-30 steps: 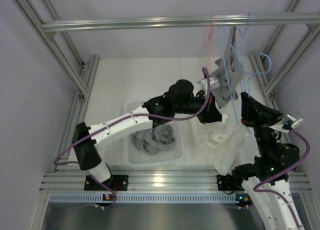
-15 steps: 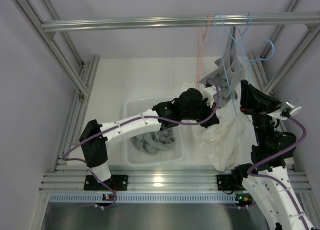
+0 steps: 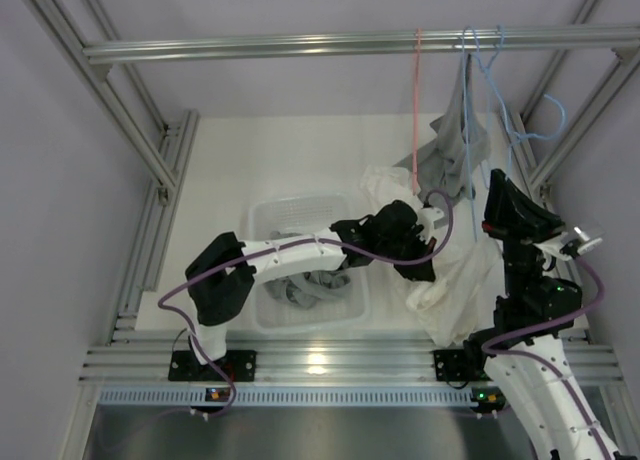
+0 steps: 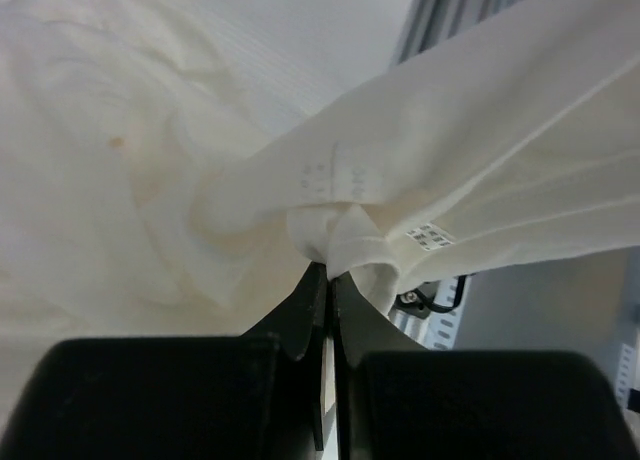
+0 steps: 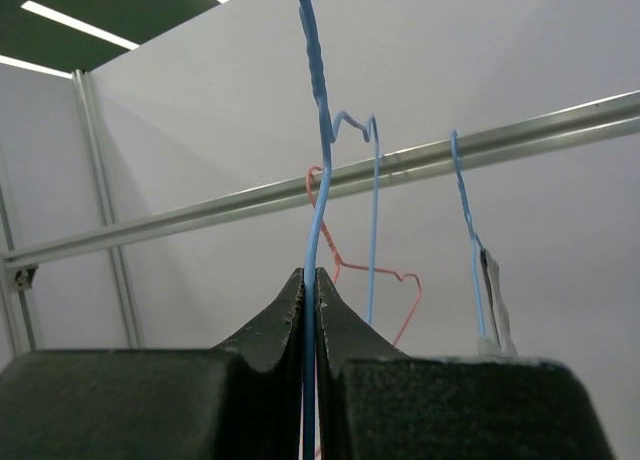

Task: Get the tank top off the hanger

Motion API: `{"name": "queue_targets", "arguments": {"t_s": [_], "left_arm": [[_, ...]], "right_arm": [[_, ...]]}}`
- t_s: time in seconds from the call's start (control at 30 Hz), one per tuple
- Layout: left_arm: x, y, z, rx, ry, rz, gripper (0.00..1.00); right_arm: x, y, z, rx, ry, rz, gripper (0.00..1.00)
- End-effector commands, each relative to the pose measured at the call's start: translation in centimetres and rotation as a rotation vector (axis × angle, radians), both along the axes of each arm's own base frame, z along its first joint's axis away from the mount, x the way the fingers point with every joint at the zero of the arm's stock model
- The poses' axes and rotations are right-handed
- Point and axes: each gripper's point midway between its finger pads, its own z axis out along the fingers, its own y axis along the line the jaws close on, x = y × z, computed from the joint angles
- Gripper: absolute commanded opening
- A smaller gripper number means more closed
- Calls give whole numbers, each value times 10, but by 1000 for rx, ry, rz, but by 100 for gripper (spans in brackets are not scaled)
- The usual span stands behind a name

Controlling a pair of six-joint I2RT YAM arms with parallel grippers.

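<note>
The left end effector (image 4: 328,270) pinches the white tank top (image 4: 450,130), draped far-to-near beside a clear bin (image 3: 262,215) holding grey garments (image 3: 300,285); the right end effector (image 5: 310,280) clamps a blue hanger (image 5: 318,160).

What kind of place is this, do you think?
Likely a robot test cell for laundry handling: bare metal frame, a rail hung with wire hangers, a clear bin of clothes on a white table.
</note>
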Motion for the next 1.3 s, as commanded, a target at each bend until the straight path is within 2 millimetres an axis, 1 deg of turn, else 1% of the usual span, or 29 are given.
{"name": "queue_targets", "arguments": {"t_s": [0.0,0.1,0.17,0.27,0.33,0.37,0.4,0.43,0.47,0.5,0.53,0.57,0.6,0.63,0.67,0.7,0.73,0.77,0.8,0.87,0.9,0.93,0.97,1.0,1.03,1.1,1.13,1.2,1.27], "left_arm": [[-39,-22,44,-181,7,-168,0],[-30,-23,39,-159,-28,-105,0],[-18,-20,29,-127,-48,-26,0],[3,-8,10,-44,-103,97,0],[8,0,-2,-2,-121,128,0],[20,4,-7,26,-150,193,0],[25,9,-12,51,-158,233,1],[28,15,-16,76,-156,261,9],[34,21,-20,99,-173,303,20],[43,28,-19,111,-198,360,34],[45,32,-12,103,-207,383,50],[48,35,-10,103,-217,397,61],[49,39,-8,107,-230,408,67],[49,40,1,91,-245,405,81],[48,41,5,83,-250,397,99],[44,40,9,72,-248,376,99],[42,41,18,54,-252,364,99],[39,40,25,37,-248,351,99],[30,39,34,9,-234,308,99],[19,40,45,-20,-238,261,99],[12,42,63,-57,-254,239,99],[5,48,62,-51,-275,215,99],[2,53,67,-61,-285,211,99],[-1,62,86,-99,-303,216,99],[6,74,82,-74,-325,266,99],[10,95,100,-78,-360,326,99],[15,103,103,-68,-381,361,99],[14,118,116,-73,-405,381,99],[16,129,122,-68,-423,406,99]], "right_arm": [[-18,3,24,14,-131,36,0],[-9,4,20,14,-117,35,0],[-6,2,19,26,-113,24,0],[-4,-1,27,32,-115,4,0],[-4,0,34,23,-120,3,0],[-2,0,36,22,-113,3,0],[-2,0,39,21,-105,0,0],[-6,-2,51,26,-112,-1,0],[1,-1,46,12,-46,-3,0],[6,-5,44,25,-5,-23,0],[0,-8,59,31,3,-29,0],[1,-10,59,28,50,-39,0],[12,-10,40,2,174,-53,0],[6,-11,48,-5,188,-57,0],[-2,-13,47,-9,204,-57,0],[1,-11,30,-41,291,-53,0],[-7,-13,35,-47,297,-56,0],[-13,-14,34,-51,310,-59,0],[-15,-17,23,-79,371,-76,0],[-22,-23,16,-86,408,-100,0],[-30,-25,22,-89,413,-102,0],[-29,-25,5,-111,495,-105,0],[-26,-21,1,-138,533,-93,0],[-30,-20,7,-155,537,-83,0],[-25,-15,-3,-179,586,-66,0],[-25,-6,-3,-212,592,-22,0],[-19,-4,-6,-216,612,-17,0],[-13,-1,-5,-221,623,-11,0],[2,-1,-8,-221,653,-24,0]]}}
